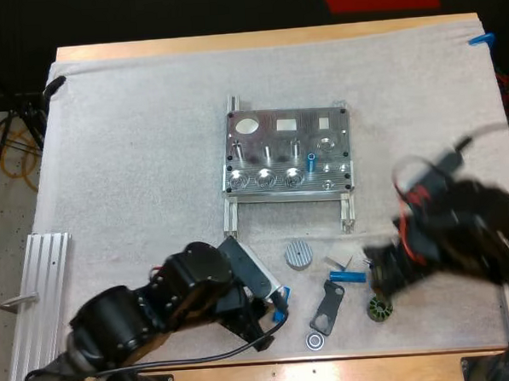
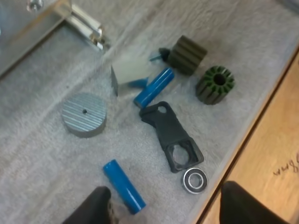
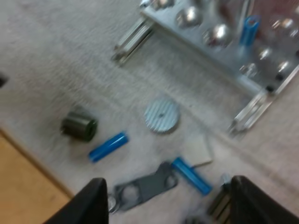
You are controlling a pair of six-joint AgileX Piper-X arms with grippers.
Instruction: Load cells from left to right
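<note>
White mat (image 1: 133, 163) on wooden table (image 1: 375, 368), all parts on the mat.

Left gripper (image 2: 163, 193) is nearest, at the mat's near edge. Jaws are apart, gripping nothing. Blue cylinder #1 (image 2: 124, 185) lies flat on the mat well below its raised fingers (image 2: 96, 203), not clamped.

Loose parts just beyond, one of each:
- small steel bearing ring (image 2: 195, 180), nearest the table edge
- flat black bracket with two holes (image 2: 172, 136), just beside the bearing
- dark green ribbed gear-like cylinder (image 2: 214, 84), to the right
- grey grooved metal disc (image 2: 84, 114)
- whitish translucent block (image 2: 131, 70), beside the disc

Blue cylinder #2 (image 2: 154, 87) lies flat between the block and the bracket, touching or nearly touching the block.

Right gripper (image 3: 168, 184) hovers over the same cluster, near cylinder #2's right end in the high view. Jaws are wide apart and hold nothing.

Ribbed aluminium rail (image 1: 38, 296) sits at the mat's left edge, well apart from the rest.

Machined metal fixture on two rails (image 1: 286, 138) is farther out, mid-mat. Blue cylinder #3 (image 1: 311, 162) stands upright in it, just right of the three round front-row sockets.

Blue cylinder count: 3, with 2 loose and 1 loaded.
</note>
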